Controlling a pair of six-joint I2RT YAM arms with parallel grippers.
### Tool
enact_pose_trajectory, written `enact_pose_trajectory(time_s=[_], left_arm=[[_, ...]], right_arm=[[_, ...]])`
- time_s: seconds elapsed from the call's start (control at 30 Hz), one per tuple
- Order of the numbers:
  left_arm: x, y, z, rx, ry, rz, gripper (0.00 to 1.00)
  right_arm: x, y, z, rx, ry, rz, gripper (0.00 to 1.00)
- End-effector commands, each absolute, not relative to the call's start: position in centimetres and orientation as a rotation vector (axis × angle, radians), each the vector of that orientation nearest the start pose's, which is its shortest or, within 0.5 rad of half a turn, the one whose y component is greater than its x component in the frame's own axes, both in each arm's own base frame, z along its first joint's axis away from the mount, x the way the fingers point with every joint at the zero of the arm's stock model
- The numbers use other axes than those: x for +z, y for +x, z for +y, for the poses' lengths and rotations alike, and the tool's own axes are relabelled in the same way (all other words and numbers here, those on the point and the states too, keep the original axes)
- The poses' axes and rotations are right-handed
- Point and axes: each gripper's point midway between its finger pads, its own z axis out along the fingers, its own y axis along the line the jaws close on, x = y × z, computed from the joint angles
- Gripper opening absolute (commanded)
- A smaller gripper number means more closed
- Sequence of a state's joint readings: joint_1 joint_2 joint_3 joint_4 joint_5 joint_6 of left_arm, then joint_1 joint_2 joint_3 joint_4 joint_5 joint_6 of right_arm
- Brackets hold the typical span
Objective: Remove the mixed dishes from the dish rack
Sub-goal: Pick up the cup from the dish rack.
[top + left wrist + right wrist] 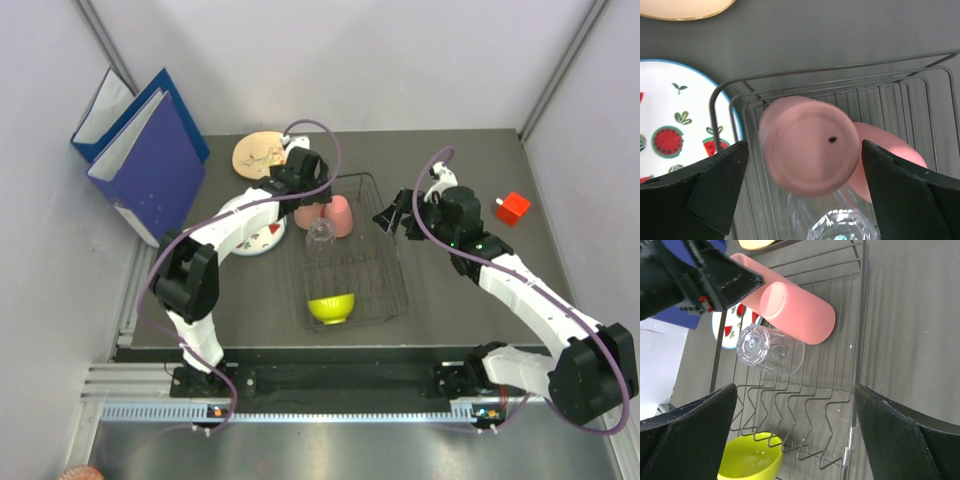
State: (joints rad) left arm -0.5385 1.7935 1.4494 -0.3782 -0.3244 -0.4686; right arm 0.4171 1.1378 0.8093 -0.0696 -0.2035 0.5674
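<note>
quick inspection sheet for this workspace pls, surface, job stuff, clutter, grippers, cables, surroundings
surface: dark grey table
job's things: black wire dish rack holds a pink cup, a second pink cup beside it, a clear glass and a lime-yellow bowl; tan patterned plate and watermelon-print plate lie on the table left of the rack
clutter: red cube far right; blue ring binder against the left wall
grippers: left gripper open, a finger either side of the pink cup; right gripper open at the rack's right rim, holding nothing
cables: purple cable loops along each arm
surroundings: pale walls; metal rail at the near edge
</note>
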Motion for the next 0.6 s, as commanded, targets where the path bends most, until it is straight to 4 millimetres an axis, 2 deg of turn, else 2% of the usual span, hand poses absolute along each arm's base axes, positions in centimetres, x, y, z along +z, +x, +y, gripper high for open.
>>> enact_pose_trajectory(time_s=[0.0,0.1,0.13,0.27,0.3,0.4,0.5,0.57], left_arm=[[17.5,46.4,-23.7,-0.237,-0.078,2.169,0.99],[16.9,46.5,-23.7,-0.225,-0.071,2.181,0.99],[16.8,46.5,-23.6,-0.220,-0.072,2.183,0.96],[17.0,46.3,-22.9,-0.190,-0.084,2.174,0.77],[17.1,46.2,-22.8,-0.186,-0.085,2.171,0.67],[18.2,45.9,-22.3,-0.178,-0.094,2.151,0.62],[20.3,45.6,-21.8,-0.181,-0.105,2.112,0.61],[22.6,45.3,-21.6,-0.201,-0.107,2.069,0.61]], right_arm=[[21.8,31.2,20.4,0.831,-0.021,2.011,1.00],[21.4,31.1,20.4,0.828,-0.020,2.022,1.00],[21.4,31.0,20.4,0.827,-0.025,2.022,1.00],[21.5,31.1,20.3,0.826,-0.021,2.018,0.99],[21.4,31.2,20.3,0.824,-0.020,2.020,1.00],[21.3,31.1,20.3,0.824,-0.017,2.020,1.00],[21.5,31.1,20.3,0.826,-0.014,2.014,1.00],[21.7,31.1,20.3,0.825,-0.013,2.010,1.00]])
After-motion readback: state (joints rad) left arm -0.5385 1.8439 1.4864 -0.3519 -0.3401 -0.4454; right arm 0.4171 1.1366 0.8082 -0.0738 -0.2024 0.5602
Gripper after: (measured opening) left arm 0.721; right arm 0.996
